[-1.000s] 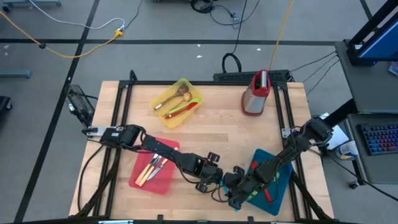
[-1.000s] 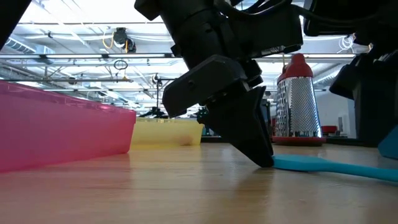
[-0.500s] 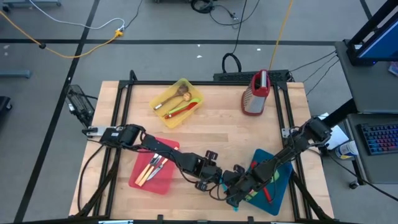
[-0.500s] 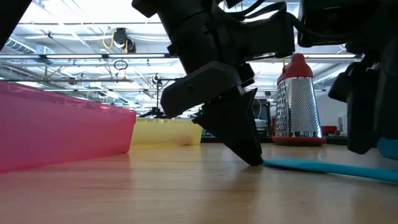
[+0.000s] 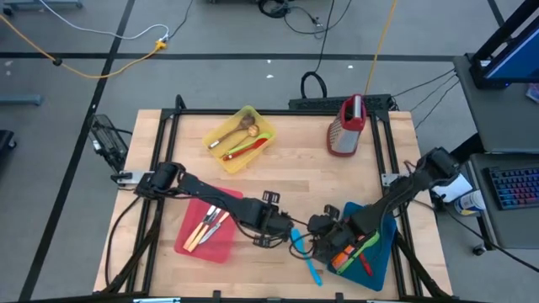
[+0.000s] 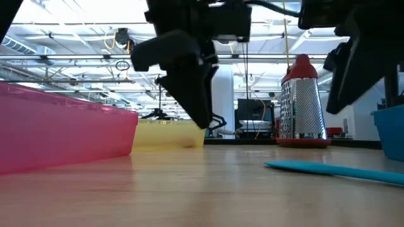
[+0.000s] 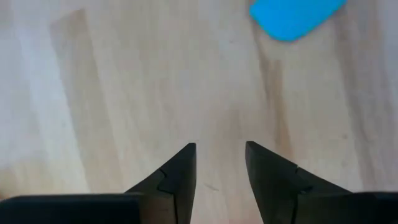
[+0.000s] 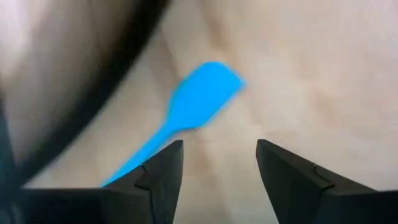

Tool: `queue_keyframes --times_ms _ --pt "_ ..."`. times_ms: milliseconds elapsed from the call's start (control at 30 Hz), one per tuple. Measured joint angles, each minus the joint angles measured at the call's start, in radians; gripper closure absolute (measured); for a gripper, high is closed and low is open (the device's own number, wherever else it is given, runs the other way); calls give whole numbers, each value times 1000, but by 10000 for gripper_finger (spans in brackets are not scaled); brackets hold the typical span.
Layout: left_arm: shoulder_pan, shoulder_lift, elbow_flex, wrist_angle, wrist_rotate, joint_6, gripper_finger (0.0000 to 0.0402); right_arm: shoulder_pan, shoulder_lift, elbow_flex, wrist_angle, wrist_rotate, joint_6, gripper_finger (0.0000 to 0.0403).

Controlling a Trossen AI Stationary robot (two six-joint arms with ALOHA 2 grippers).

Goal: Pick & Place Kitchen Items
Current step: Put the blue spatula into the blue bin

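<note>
Blue spatula (image 5: 304,255) between both claws

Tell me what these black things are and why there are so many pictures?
They are two robot arms at a wooden table. One camera looks down from above, one sits at table height, and one rides on each wrist. The left gripper and right gripper are both open and hold nothing. A blue spatula lies on the table between them. Around it are a yellow tray, a pink tray and a blue tray, each with utensils inside, and a metal grater stands at the back.
</note>
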Motion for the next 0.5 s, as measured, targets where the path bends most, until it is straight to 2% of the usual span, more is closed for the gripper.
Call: queue_keyframes --times_ms 167,500 --pt "-6 -1 -3 -116 -58 -56 261 12 -43 2 63 9 -2 206" --pt "-41 -5 -37 -91 -30 -28 261 49 63 1 125 0 38 206"
